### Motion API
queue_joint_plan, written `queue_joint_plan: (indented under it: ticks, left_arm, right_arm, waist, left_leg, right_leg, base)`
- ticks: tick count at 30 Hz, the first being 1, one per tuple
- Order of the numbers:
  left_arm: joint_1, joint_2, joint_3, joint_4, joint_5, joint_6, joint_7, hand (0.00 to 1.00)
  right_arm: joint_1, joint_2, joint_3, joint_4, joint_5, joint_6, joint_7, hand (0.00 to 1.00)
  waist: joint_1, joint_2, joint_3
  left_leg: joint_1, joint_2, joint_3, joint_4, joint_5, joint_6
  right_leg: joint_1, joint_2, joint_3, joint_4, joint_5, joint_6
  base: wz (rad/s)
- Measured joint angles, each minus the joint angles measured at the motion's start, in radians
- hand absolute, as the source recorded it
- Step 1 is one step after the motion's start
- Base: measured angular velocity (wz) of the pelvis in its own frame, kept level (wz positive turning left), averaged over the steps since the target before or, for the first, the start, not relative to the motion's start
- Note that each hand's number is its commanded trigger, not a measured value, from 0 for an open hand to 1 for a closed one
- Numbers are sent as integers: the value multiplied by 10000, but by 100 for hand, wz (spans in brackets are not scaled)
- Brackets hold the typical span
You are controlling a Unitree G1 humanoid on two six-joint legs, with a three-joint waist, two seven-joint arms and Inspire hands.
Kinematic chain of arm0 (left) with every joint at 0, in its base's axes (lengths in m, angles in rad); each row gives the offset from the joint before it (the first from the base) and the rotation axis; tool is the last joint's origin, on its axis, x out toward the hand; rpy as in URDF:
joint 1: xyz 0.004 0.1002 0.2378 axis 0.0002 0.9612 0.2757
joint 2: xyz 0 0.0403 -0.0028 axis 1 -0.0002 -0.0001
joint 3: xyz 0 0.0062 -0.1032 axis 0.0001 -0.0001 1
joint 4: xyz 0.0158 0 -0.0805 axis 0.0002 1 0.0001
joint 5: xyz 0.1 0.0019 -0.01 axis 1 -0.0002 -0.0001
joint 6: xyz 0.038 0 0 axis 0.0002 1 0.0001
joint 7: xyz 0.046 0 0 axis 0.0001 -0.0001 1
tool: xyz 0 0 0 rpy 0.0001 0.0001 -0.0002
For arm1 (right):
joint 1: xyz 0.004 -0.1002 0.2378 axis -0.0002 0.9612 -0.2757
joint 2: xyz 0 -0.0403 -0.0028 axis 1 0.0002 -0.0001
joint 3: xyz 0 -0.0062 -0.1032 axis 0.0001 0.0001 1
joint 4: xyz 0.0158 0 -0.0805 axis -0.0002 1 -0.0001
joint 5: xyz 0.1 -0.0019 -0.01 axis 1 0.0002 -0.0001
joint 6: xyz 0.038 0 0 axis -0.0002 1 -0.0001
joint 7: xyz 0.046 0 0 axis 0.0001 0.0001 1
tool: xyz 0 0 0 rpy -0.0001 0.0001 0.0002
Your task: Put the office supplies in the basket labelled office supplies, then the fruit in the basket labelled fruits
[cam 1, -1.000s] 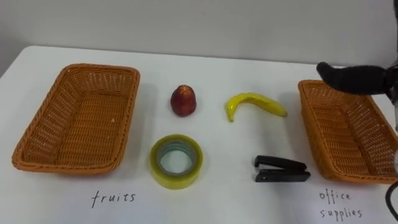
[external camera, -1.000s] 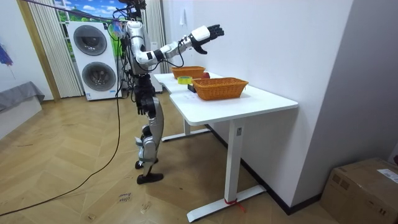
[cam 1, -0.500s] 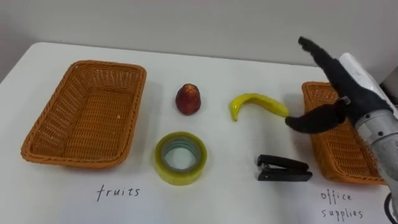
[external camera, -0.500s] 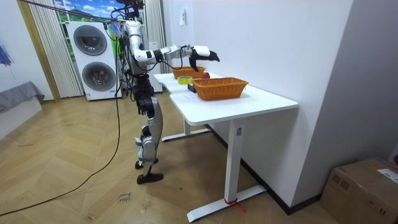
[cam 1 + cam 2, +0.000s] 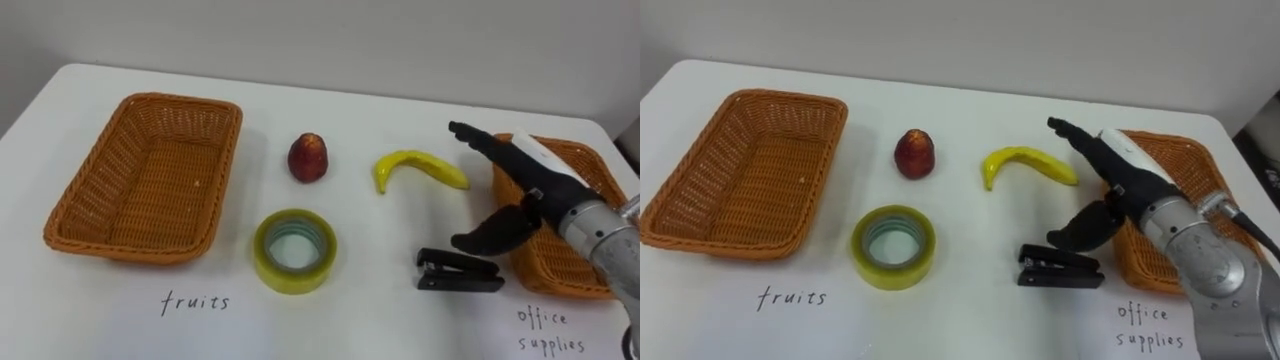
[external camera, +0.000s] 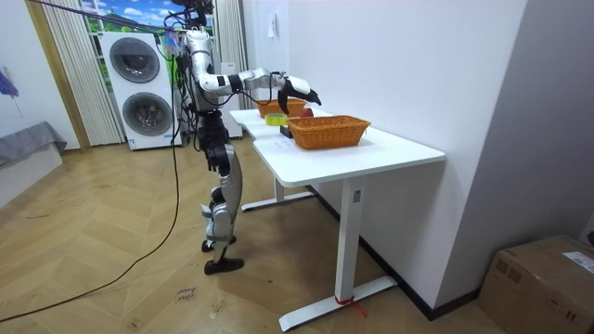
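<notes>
On the white table lie a red fruit [image 5: 309,157], a yellow banana [image 5: 418,168], a roll of yellow tape [image 5: 294,250] and a black stapler [image 5: 459,271]. An empty wicker basket [image 5: 145,176] stands on the left above the word "fruits". Another wicker basket [image 5: 556,216] stands on the right above "office supplies". My right hand [image 5: 520,190] is open, fingers straight and thumb spread. It hovers just above the stapler, between the banana and the right basket, touching nothing that I can see.
The table's far edge meets a pale wall. In the room view I stand at the table's long side, right arm [image 6: 278,85] stretched over it. A washer and dryer stack [image 6: 141,88] stands behind me.
My right hand has come down from high over the right basket and moved left, and now hangs low above the stapler. The camera has shifted slightly.
</notes>
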State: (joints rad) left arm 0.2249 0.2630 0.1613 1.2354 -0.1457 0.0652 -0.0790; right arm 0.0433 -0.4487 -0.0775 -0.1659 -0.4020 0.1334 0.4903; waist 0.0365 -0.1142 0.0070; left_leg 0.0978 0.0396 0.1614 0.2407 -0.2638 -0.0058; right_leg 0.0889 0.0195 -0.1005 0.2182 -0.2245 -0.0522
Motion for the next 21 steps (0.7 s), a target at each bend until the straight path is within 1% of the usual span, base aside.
queue_joint_plan:
  ticks: [2,8,10,12,16,21]
  left_arm:
    - [3,0,6,9,-19,4,6,0]
    - [-14,2,9,-15,-22,4,15,0]
    - [-17,4,8,-15,-26,4,15,0]
    - [-17,12,8,-14,-28,3,14,0]
    - [-41,17,-5,-1,-28,0,7,0]
    - [-55,27,-92,10,-28,-1,22,0]
  right_arm:
    - [39,-1,10,40,-6,2,215,0]
    - [49,-4,197,42,-1,19,576,0]
    - [49,-4,203,42,1,34,607,0]
    - [49,-4,203,43,0,116,665,0]
    - [49,-4,241,196,-84,130,766,0]
    - [48,-7,507,353,-494,313,1242,0]
  waist:
    - [2,-5,20]
    - [25,-31,3]
    - [27,-42,5]
    - [29,-74,24]
    - [147,-108,40]
    - [240,-109,39]
  left_leg:
    - [-15,-3,0,-3,0,0]
    - [-56,0,-39,-11,0,-1]
    - [-47,0,-61,-20,0,-1]
    - [-8,0,-80,-27,0,-1]
    - [11,0,-94,-25,-1,-2]
    - [0,-6,-102,-24,-1,-1]
  right_leg:
    - [-1,2,6,-40,0,0]
    - [12,8,-33,-128,22,0]
    - [26,8,-55,-129,25,2]
    - [81,8,-74,-146,27,3]
    - [108,6,-86,-148,28,4]
    - [108,3,-85,-140,42,7]
  base:
    - [0]
    - [0]
    - [0]
    - [2]
    - [0]
    - [0]
